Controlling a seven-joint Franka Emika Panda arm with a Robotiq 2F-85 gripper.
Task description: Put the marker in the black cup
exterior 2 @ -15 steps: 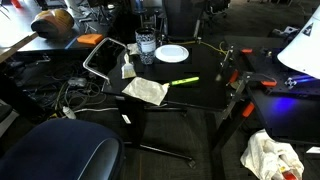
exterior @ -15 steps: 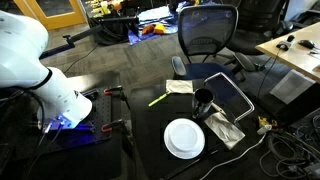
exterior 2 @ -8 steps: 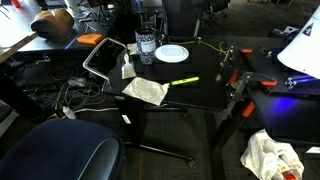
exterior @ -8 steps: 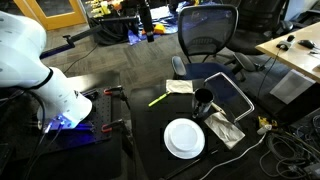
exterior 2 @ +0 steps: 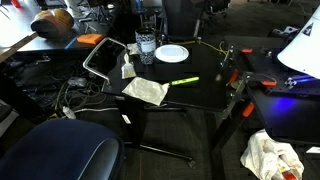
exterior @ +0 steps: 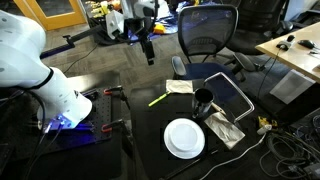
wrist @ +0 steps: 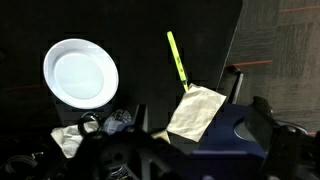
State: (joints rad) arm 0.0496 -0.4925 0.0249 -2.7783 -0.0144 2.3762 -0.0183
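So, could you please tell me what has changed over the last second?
The gripper has come down into sight from the top edge in an exterior view, where it did not show a second ago. It has taken hold of nothing. The marker lies on the table as before, and the black cup and the white plate have not moved.

black table | mesh office chair | grey carpet floor | wooden desk

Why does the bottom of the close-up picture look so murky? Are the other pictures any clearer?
Wrist view: the dark shapes along the bottom are out of focus, while the marker and the bright white plate are sharp. In an exterior view the gripper, high up, looks small and blurred.
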